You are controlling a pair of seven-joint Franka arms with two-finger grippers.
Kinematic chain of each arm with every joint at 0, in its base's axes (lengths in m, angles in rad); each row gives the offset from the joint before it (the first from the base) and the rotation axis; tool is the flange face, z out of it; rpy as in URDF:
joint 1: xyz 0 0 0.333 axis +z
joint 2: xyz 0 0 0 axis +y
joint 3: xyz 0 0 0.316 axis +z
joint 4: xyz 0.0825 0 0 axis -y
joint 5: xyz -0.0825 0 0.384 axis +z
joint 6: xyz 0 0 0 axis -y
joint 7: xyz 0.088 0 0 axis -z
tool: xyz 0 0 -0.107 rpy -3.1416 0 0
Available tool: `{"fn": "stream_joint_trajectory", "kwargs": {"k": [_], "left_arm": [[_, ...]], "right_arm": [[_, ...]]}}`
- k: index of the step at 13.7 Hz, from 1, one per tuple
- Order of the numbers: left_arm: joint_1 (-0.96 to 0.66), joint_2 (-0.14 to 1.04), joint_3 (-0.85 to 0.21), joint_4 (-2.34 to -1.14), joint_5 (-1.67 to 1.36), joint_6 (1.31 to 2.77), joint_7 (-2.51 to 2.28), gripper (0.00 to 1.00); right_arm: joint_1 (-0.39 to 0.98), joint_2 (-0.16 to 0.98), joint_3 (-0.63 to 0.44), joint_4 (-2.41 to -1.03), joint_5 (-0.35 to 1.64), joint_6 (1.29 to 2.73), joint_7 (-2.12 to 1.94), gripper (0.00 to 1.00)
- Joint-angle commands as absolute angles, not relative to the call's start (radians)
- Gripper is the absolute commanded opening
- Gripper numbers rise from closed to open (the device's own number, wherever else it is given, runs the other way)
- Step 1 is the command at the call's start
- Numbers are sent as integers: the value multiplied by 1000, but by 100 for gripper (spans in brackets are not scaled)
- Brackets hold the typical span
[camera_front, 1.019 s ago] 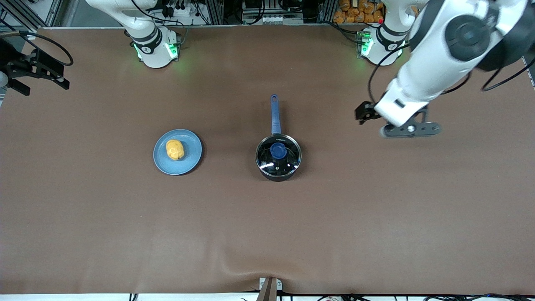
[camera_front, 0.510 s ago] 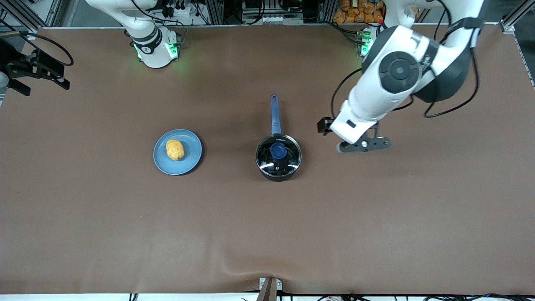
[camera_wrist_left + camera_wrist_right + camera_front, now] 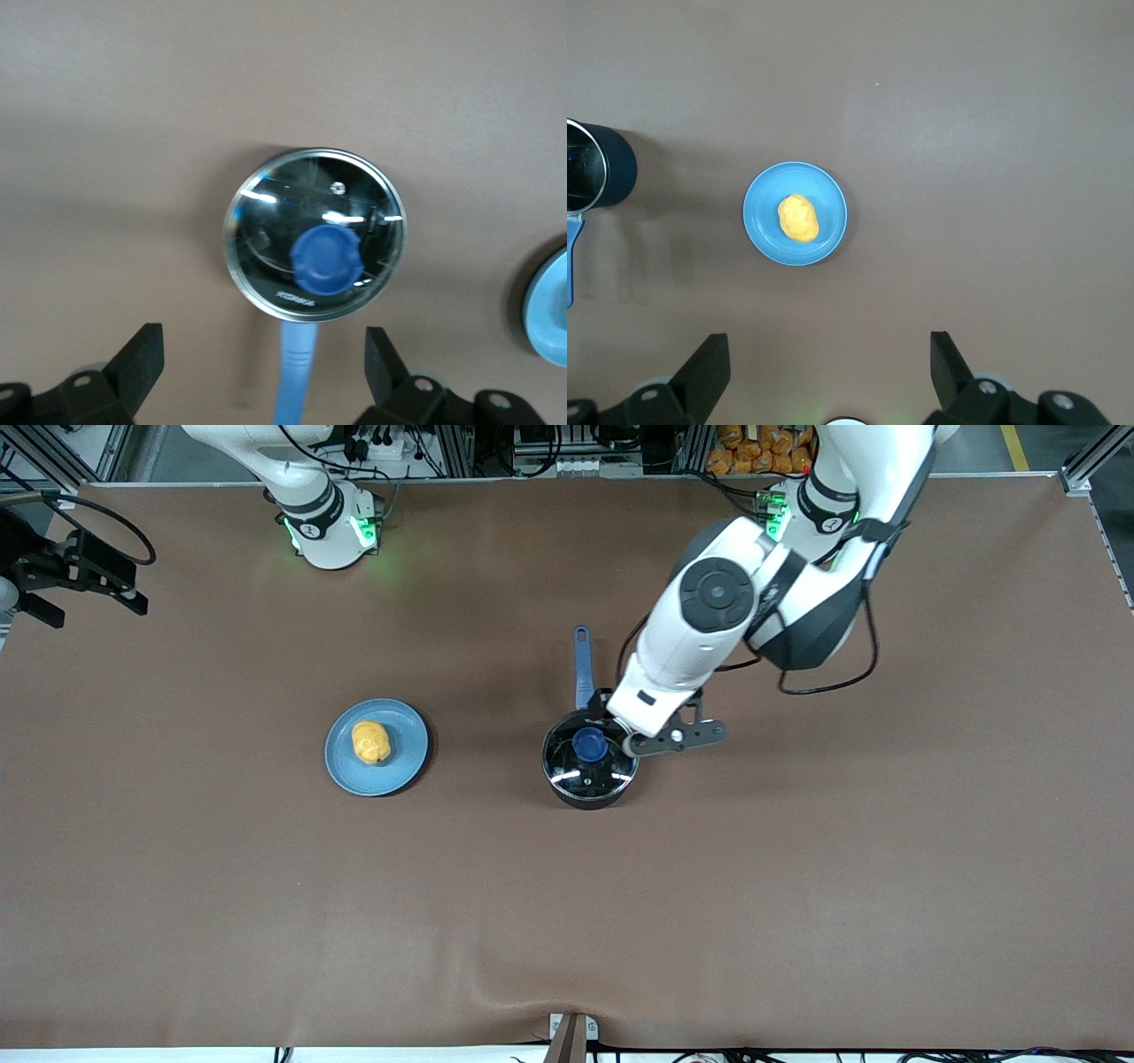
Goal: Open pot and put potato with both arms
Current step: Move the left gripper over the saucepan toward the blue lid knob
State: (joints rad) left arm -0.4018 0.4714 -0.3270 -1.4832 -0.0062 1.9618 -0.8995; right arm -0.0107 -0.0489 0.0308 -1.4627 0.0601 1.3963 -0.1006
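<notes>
Left gripper (image 3: 264, 372) hangs over the pot (image 3: 590, 760), fingers spread wide and empty. Lid's on, so center on the blue knob (image 3: 589, 744) before dropping. Potato (image 3: 370, 742) sits on the blue plate (image 3: 403, 766), toward the right arm's end. Right gripper (image 3: 828, 367) waits high, open, empty.

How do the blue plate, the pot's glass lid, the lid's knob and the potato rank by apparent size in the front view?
1. Blue plate, widest, though only slightly wider than the lid.
2. Glass lid on the pot; the left gripper covers one edge.
3. Potato, a little bigger than the knob, which comes last.
</notes>
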Motion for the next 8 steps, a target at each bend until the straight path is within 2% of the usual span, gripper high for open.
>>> {"fn": "stream_joint_trajectory", "kwargs": {"k": [1,8], "left_arm": [[-454,546,-307,-1419,61,1991,-991,97],[-508,663,-304,-1419,188,2146,-1363,94]], "right_arm": [[-20,-58,38,-1471,55,1393,-101,100],[-23,-58,38,-1471,55,1384,-101,100]]}}
